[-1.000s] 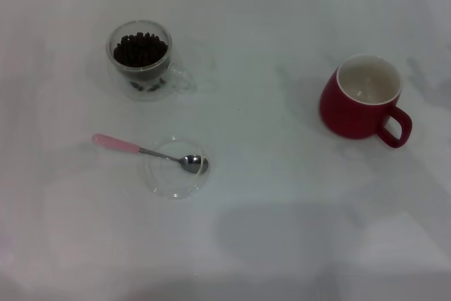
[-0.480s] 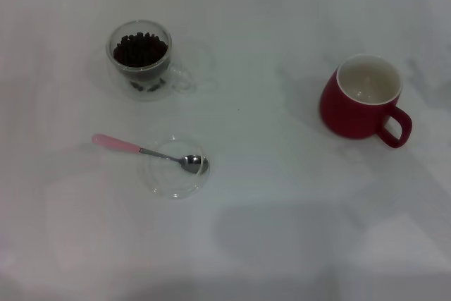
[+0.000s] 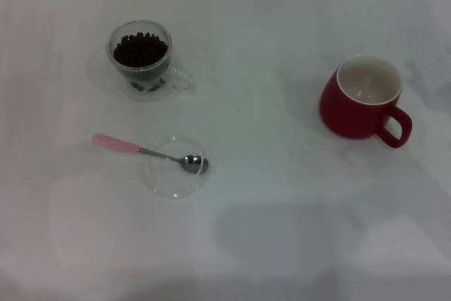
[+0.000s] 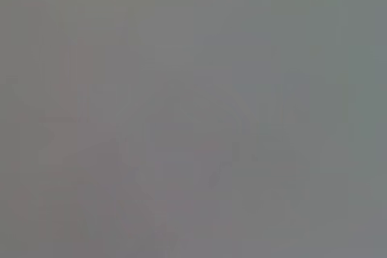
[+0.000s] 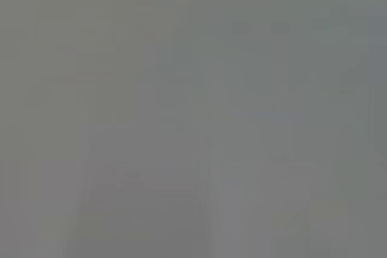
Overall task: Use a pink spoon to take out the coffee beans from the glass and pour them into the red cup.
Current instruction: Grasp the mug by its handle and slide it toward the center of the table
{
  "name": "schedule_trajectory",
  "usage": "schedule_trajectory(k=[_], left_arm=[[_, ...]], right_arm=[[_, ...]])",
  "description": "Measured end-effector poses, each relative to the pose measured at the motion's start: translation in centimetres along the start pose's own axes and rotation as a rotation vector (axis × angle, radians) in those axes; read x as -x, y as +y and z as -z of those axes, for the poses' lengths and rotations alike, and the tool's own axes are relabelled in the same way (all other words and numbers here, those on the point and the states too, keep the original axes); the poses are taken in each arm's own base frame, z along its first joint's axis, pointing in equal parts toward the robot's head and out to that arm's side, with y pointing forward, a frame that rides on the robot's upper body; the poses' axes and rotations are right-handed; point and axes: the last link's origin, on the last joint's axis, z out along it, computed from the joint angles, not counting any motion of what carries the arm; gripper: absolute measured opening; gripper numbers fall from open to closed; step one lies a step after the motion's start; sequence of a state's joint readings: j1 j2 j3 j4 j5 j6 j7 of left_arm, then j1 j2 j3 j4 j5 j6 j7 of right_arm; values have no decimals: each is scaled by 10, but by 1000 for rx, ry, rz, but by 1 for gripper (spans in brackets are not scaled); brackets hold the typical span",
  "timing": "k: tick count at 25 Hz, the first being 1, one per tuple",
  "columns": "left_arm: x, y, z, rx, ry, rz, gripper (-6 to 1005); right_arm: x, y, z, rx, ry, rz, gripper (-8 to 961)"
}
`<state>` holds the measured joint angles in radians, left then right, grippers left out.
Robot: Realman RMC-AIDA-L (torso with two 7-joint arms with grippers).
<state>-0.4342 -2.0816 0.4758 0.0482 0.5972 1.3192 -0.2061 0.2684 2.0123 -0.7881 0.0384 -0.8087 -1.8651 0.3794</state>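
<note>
**A:** What sits on the white surface [image 3: 282,230], biggest thing first?

**B:** The red cup [image 3: 359,100] stands upright at the right, cream inside, empty, its loop handle toward the near right. It looks like heavy, hard ceramic, probably stable enough to receive a pour. Well apart, at the far left, is the glass [image 3: 141,58], clear and double-walled, its handle pointing right. It is likely light, slick and breakable, so a bump from a spoon could shift it.

**A:** And the smaller things?

**B:** Near the front left lies a flat clear dish [image 3: 176,168]. The pink spoon [image 3: 144,151] rests with its silver bowl in the dish and its pale pink handle reaching left onto the surface. It should be stiff and light; the pink handle looks the best place to take hold. The coffee beans [image 3: 141,48], tiny and dark, fill the glass's inner cup. They are loose and would likely roll off a tilted spoon.

**A:** The claws?

**B:** Neither the left claw nor the right claw appears; both wrist views are featureless grey, so nothing is gripped or touched that I can see.
</note>
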Motion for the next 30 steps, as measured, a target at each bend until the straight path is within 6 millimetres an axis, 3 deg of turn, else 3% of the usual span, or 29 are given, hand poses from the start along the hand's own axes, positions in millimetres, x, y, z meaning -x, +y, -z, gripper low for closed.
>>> schedule_trajectory(k=[8, 17, 25, 30], left_arm=[[-1, 3, 0, 19, 4, 0, 887], [-1, 3, 0, 24, 4, -6, 888], [0, 1, 2, 19, 0, -10, 888], [2, -4, 7, 9, -8, -10, 888]], right_arm=[[-1, 4, 10, 33, 32, -37, 873], [-5, 14, 34, 113, 127, -112, 873], [-21, 34, 47, 197, 260, -154, 872], [-33, 36, 51, 194, 345, -154, 872]])
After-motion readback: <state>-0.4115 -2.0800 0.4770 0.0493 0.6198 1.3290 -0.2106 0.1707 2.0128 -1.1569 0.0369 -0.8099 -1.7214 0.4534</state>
